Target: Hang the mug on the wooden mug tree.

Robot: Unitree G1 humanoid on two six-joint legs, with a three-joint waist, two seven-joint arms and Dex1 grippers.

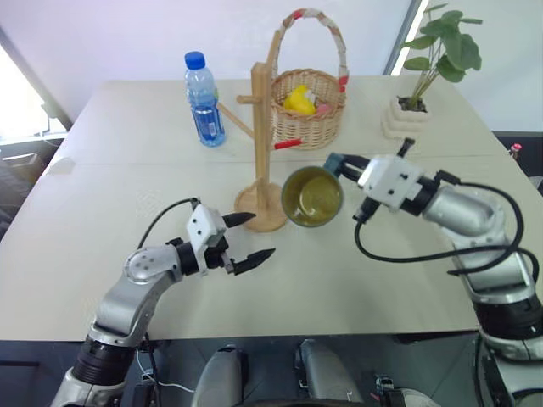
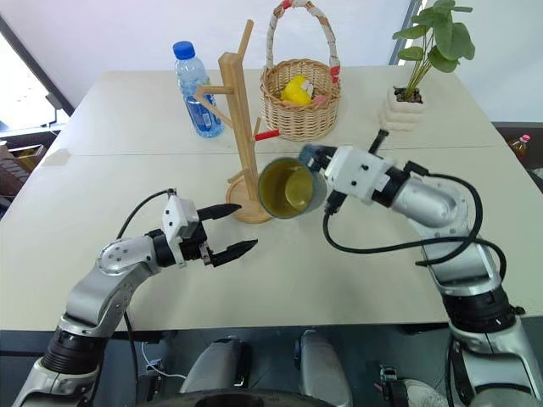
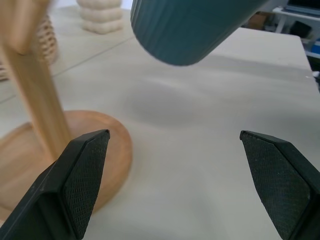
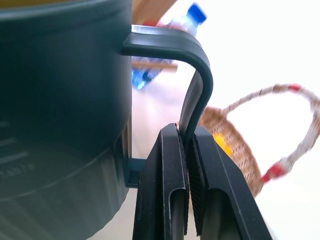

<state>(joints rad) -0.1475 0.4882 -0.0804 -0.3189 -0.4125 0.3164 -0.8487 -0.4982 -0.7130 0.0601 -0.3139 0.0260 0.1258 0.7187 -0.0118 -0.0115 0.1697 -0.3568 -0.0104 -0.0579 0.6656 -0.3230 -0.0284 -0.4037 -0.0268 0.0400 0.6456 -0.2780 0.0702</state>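
Left gripper [image 1: 251, 236]: released, hovering above bench [image 1: 102, 254] beside wooden mug tree [image 1: 261, 144] base. Right gripper [image 4: 187, 150]: clenched on handle of mug [image 1: 312, 197], held airborne, tipped sideways, near post. Risks: thin handle pinch slipping; mug knocking tree over.

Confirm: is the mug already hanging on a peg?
No, the mug is held by its handle in the right gripper, beside the wooden mug tree.

Both arms are built of rounded silver-grey shells with black ribbed joint rings near the base. The left gripper [image 1: 248, 236] and right gripper [image 4: 187, 150] each carry a white boxy wrist block and two black tapered fingers [image 3: 82, 175] with finely textured pads. Black cables loop loosely along each forearm.
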